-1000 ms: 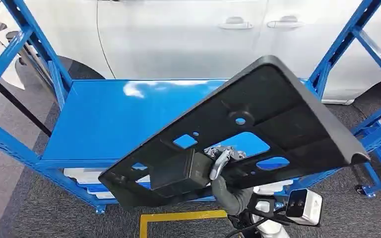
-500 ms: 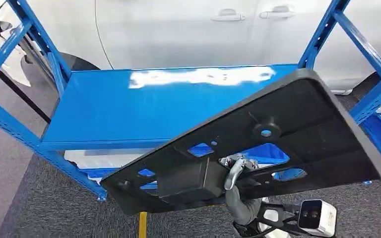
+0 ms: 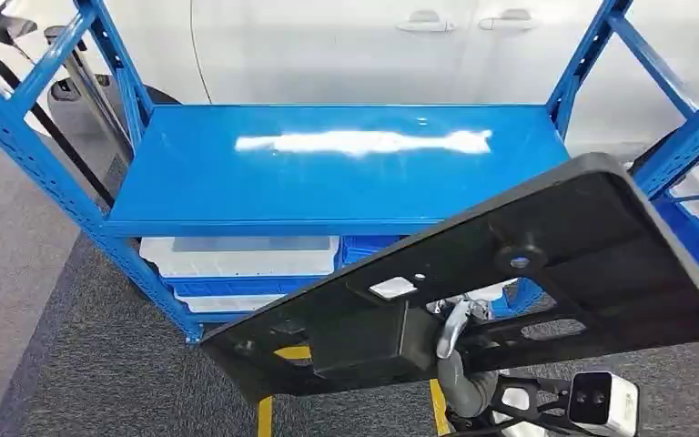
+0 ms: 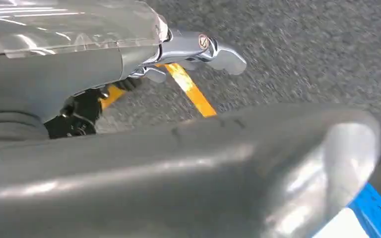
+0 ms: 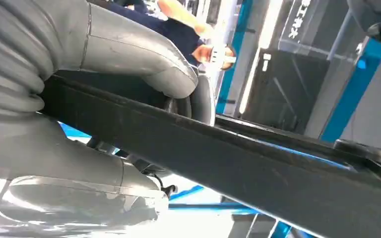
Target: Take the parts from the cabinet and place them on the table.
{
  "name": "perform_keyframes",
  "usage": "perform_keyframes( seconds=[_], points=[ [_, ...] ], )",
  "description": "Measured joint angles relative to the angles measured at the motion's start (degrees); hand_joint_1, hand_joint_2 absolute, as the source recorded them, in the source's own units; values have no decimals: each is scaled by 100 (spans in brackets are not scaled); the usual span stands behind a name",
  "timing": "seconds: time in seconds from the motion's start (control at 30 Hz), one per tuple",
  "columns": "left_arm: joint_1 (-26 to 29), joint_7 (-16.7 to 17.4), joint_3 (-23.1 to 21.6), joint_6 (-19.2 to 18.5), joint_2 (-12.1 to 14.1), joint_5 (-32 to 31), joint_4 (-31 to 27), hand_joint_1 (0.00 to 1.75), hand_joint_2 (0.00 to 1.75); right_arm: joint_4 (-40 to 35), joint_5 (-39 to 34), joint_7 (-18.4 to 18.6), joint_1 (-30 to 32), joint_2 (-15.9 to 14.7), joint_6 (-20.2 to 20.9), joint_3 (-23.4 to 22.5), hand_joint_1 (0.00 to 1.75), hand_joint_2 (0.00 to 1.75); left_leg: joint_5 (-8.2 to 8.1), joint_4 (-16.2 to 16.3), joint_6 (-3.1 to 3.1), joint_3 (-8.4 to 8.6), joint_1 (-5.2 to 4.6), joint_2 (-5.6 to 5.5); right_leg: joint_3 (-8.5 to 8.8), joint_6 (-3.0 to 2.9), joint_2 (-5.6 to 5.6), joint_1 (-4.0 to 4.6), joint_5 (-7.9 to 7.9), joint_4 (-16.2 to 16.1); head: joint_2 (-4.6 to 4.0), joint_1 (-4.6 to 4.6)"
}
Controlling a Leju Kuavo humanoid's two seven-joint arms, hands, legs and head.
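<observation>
Carrying black panel (image 3: 546, 264), right hand (image 3: 455, 330) gripping its underside; left hand (image 4: 129, 64) state unclear. Next: backing away from blue rack with panel still held up.

Blue rack (image 3: 237, 218); white bins (image 3: 237, 257) on lower shelf

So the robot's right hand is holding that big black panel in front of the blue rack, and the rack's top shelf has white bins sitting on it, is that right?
Not quite. The head view shows the top shelf bare, with only a glare streak on it. The white bins sit on the level below it. The rest holds: the right hand grips the black panel in front of the blue rack.
</observation>
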Motion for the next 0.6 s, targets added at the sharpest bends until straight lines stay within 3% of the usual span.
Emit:
perform_keyframes(
  seconds=[0.03, 0.07, 0.1, 0.13, 0.17, 0.23, 0.27, 0.33, 0.4, 0.43, 0.47, 0.5, 0.53, 0.57, 0.6],
  points=[
    [0, 2, 2, 5, -4, 0, 0, 0, 0, -4, 11, 0, 49, -11, 44, -9, 175, 175, 47, 21, -9, -87, -4, 0, 290, -25, 1, 2, 204, -344, 0, -2],
    [-2, 2, 4, 13, -9, 0, 0, 0, 0, -13, 22, 0, 81, -15, 109, -26, 175, 175, 93, 47, -22, -156, -10, -3, 631, -60, 2, 5, 290, -792, 0, -2],
    [-2, 4, 7, 15, -20, 0, 0, 0, 0, -18, 33, 0, 89, -15, 147, -42, 175, 175, 125, 71, -50, -200, -24, -5, 1022, -113, 11, 36, 101, -1326, 0, 0],
    [-5, 4, 7, 15, -33, 0, 0, 0, 0, -37, 87, -2, 121, -15, 236, -57, 175, 175, 168, 92, -76, -219, -36, -2, 1228, -133, 6, 51, -52, -1726, 0, -4],
    [-9, 4, 11, 15, -37, 0, 0, 0, 0, -55, 164, 0, 194, -11, 357, -107, 175, 175, 229, 71, -111, -228, -25, 0, 1210, -141, 3, 68, -51, -1751, 0, -2],
    [2, 9, 19, 15, -46, 0, 0, 0, 0, -66, 267, -2, 351, 4, 532, -177, 175, 175, 339, 14, -187, -241, -8, -10, 1160, -214, -3, 91, 50, -1782, 0, -2],
    [11, 9, 26, 15, -46, -4, 0, 0, 0, -63, 276, -2, 394, 13, 558, -181, 175, 175, 254, 60, -217, -272, 0, -16, 1120, -266, -41, 23, 142, -1828, 0, -2],
    [23, 11, 28, 18, -50, -4, 2, 0, 0, -66, 300, 0, 423, 33, 580, -192, 175, 175, -355, 494, -279, -433, 23, -27, 981, -359, -36, 35, 257, -1826, 0, -2],
    [23, 11, 31, 18, -66, -4, 2, 0, 0, -63, 313, 0, 475, 52, 593, -225, 175, 175, -946, 1396, -341, -627, 55, -27, 805, -362, -39, 51, 393, -1812, 0, -2],
    [24, 11, 31, 18, -68, -7, 2, 0, 0, -61, 321, 0, 491, 57, 640, -240, 175, 175, -983, 1704, -365, -657, 62, -26, 708, -353, -43, 52, 455, -1792, 0, -2],
    [22, 7, 31, 18, -68, -4, 0, 0, 0, -61, 343, 0, 508, 77, 698, -267, 175, 175, -839, 1805, -384, -595, 72, -26, 597, -341, -46, 47, 514, -1761, 0, -2],
    [23, 0, 31, 18, -66, -4, 0, 0, 0, -61, 370, 0, 521, 112, 768, -291, 175, 175, -605, 1684, -405, -438, 85, -26, 487, -325, -46, 38, 564, -1720, 0, -2],
    [22, -7, 31, 18, -66, -4, 0, 0, 0, -61, 398, 0, 533, 149, 814, -315, 175, 175, -363, 1354, -414, -171, 102, -26, 375, -300, -44, 29, 609, -1673, 0, -2],
    [20, -20, 31, 13, -66, 0, 0, 0, 0, -61, 439, -2, 547, 188, 842, -347, 175, 175, -252, 889, -416, 171, 115, -25, 284, -275, -39, 21, 650, -1625, 0, -2],
    [10, -26, 31, -4, -66, 0, 0, 0, 0, -68, 481, -2, 563, 214, 836, -378, 175, 175, -440, 367, -408, 486, 121, -26, 223, -240, -37, 18, 679, -1575, 0, -2]
  ],
)
